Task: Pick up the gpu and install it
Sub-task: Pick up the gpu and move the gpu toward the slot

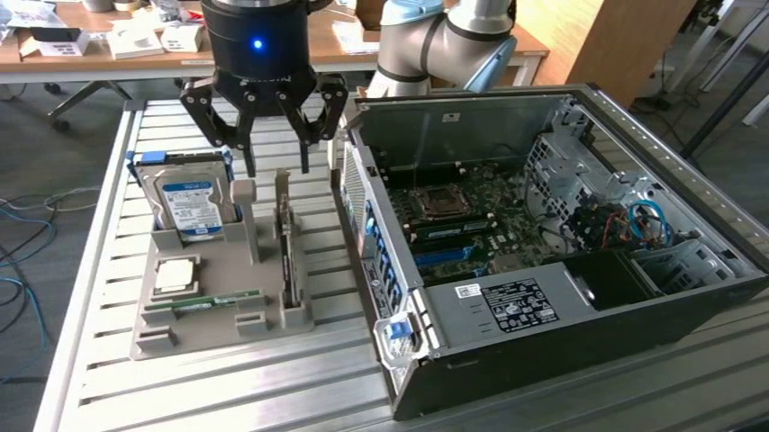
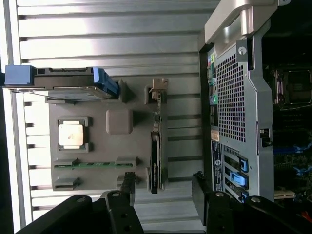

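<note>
and there was your gripper [image 1: 276, 153], hanging above the far end of the grey tray [image 1: 229, 270], fingers spread apart and nothing between them. in the wrist view the gripper [image 2: 163, 178] showed the same: two dark fingertips [image 2: 128, 183] standing wide, with bare tray [image 2: 102, 146] and slatted table [image 2: 112, 44] beyond them.

the gpu [image 1: 286, 243] sat in the tray, standing on its long edge in a slot along the side closest to the computer case [image 1: 673, 171], on the exterior view's right of the tray. it was upright and apart from the fingers, which hovered over its far end. from the wrist you saw the gpu [image 2: 155, 158] edge-on, a thin dark strip lined up with the gap between the fingers.

beside it, toward the exterior view's left, the hard drive [image 1: 193, 202] with its blue label stood upright at the tray's far corner. the cpu [image 1: 176, 274] lay flat nearer the front, and the green ram stick [image 1: 204, 301] lay in its slot just in front of that.

the case lay on its side on the table [image 1: 108, 225], panel off, the motherboard [image 1: 469, 216] facing up, and no card seated in it.
</note>
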`<state>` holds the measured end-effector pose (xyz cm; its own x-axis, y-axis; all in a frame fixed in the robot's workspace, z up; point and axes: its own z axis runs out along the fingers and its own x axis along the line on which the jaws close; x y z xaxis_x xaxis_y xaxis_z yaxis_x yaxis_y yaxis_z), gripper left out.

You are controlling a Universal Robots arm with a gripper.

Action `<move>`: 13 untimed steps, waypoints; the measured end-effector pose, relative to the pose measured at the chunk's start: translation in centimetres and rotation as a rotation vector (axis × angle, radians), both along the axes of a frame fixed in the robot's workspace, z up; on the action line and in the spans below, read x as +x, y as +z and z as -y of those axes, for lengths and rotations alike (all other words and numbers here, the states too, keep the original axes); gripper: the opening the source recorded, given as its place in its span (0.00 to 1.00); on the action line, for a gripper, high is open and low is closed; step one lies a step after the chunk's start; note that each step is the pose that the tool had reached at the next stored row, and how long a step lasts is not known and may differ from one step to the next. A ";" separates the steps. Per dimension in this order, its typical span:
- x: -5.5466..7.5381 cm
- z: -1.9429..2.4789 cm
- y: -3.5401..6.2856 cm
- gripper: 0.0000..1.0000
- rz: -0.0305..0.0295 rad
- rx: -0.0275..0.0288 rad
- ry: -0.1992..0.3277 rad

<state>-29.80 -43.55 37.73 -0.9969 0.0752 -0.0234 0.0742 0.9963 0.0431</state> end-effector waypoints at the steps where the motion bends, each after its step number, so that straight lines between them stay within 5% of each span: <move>1: 0.0 0.00 -0.08 0.59 0.0000 0.0000 0.000; 13: 0.0 0.00 -1.01 0.59 0.0000 0.0000 0.000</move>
